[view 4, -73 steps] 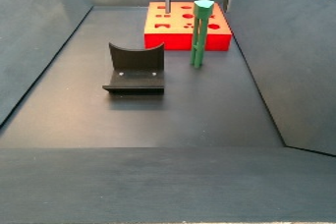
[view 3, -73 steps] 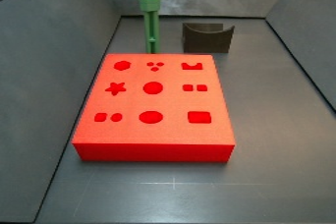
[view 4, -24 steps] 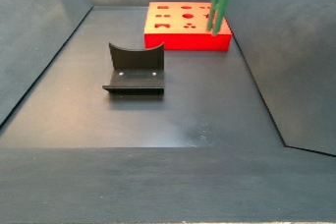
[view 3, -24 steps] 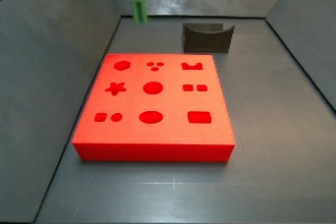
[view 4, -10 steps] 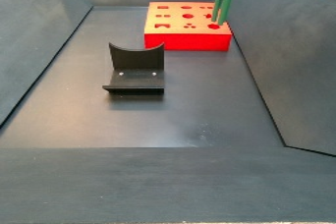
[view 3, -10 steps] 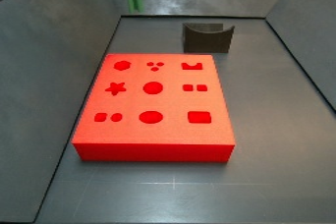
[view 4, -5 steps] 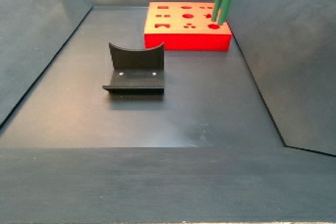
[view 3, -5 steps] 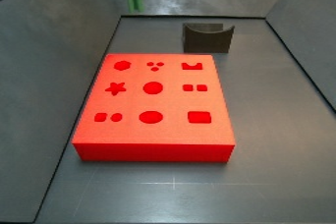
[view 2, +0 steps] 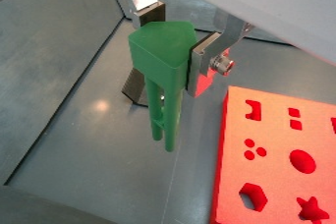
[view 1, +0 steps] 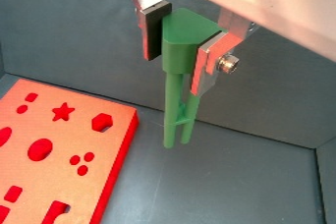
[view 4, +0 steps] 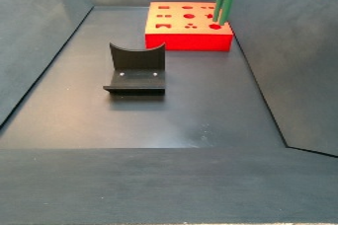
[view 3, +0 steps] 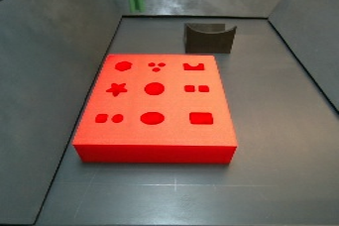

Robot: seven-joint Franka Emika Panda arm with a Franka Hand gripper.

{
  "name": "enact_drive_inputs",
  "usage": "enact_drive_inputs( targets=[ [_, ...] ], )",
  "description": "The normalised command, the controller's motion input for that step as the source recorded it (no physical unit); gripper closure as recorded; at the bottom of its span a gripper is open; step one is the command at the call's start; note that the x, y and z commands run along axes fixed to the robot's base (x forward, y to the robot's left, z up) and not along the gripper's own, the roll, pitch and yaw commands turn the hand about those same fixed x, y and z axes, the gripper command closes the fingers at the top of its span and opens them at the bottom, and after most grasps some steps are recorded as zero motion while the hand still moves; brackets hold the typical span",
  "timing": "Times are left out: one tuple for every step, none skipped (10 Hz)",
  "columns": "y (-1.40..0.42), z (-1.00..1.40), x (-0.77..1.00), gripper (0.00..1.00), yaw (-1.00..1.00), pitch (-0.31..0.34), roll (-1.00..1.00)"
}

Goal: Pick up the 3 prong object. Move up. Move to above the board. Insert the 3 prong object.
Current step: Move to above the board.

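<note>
We've got the end effector clamping the 3 prong object upright, prongs down for insertion, w/ the board below, off to one side.

i see the gripper raised well off the floor, its silver fingers clamped on the blocky top of the 3 prong object.

dark grey curved holder | upright on floor | near the back wall | floor: dark grey
</note>
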Motion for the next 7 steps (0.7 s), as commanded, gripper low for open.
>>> enact_drive_inputs(
  targets=[
    [0.0, -0.01, 0.04, 1.0, 0.34, 0.036, -0.09],
    [0.0, -0.01, 0.04, 1.0, 0.34, 0.036, -0.09],
    [0.0, -0.01, 0.04, 1.0, 0.34, 0.036, -0.09],
    [0.0, -0.01, 0.04, 1.0, 0.34, 0.036, -0.09],
    [0.0, -0.01, 0.04, 1.0, 0.34, 0.036, -0.09],
    [0.0, -0.01, 0.04, 1.0, 0.34, 0.036, -0.09],
    [0.0, -0.01, 0.04, 1.0, 0.34, 0.036, -0.09]
  ],
)
